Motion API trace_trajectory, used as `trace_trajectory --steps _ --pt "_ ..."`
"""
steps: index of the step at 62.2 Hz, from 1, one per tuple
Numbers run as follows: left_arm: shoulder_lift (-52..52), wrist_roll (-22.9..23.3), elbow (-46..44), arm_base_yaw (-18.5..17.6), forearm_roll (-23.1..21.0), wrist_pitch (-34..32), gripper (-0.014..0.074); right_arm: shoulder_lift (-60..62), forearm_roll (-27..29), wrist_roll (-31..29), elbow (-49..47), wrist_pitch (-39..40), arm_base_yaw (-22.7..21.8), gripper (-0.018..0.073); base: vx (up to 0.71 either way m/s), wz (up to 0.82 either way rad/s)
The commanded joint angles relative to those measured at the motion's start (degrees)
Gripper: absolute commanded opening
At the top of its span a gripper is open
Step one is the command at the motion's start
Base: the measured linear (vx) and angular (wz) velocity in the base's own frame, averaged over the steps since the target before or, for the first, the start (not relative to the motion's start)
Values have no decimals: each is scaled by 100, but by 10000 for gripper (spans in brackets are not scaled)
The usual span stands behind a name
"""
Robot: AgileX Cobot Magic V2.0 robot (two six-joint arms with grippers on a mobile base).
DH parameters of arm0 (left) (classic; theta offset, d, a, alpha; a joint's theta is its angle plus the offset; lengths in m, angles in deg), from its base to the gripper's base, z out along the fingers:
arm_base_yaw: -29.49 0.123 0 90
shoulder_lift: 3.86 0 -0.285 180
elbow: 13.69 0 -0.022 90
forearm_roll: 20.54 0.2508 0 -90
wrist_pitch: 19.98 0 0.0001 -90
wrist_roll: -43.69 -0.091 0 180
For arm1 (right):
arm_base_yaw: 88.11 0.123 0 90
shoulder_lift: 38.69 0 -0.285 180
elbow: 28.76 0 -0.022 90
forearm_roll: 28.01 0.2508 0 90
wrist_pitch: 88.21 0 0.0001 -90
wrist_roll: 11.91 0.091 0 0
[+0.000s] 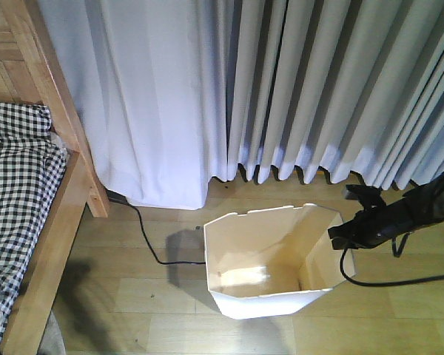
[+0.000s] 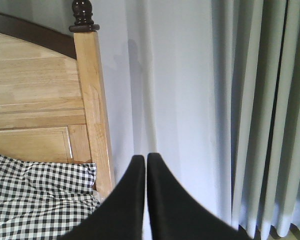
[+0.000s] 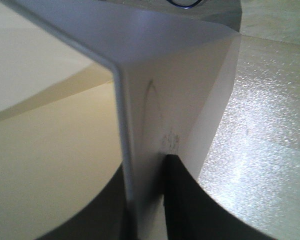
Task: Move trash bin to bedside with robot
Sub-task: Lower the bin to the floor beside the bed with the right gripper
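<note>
The white trash bin [image 1: 270,296] is held tilted over the wooden floor, cream inside, to the right of the bed. My right gripper [image 1: 342,235] is shut on the bin's right rim. In the right wrist view the bin's wall [image 3: 145,150] runs between the two black fingers [image 3: 182,200], one inside and one outside. The bedside shows as a light-brown wooden frame [image 1: 59,222] with checked bedding [image 1: 18,170] at the left. My left gripper [image 2: 146,162] is shut on nothing, held in the air facing the bedpost [image 2: 92,100] and the curtain.
Pale curtains [image 1: 296,81] hang across the back, down to the floor. A black cable [image 1: 152,240] runs over the floor from under the curtain toward the bin. Another black cable [image 1: 399,279] trails from my right arm.
</note>
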Motion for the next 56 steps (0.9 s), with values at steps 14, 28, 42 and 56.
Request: trace_trajectory --steps 14,28,42,56 --pt "42 79 70 -36 -54 -424 -6 -1007 -305 1369 -1682 -1206 -8 2 0 0" --pt "42 79 70 -36 -54 -424 -6 -2031 -1147 2300 -3296 -1560 -8 10 0 0" --pt "42 79 70 -36 -54 -424 -6 -2960 -1370 2836 -4824 -1826 -8 15 0 0" --pt "42 79 70 -36 -54 -424 -6 -3660 -1900 3458 -5964 -2290 -8 22 0 0"
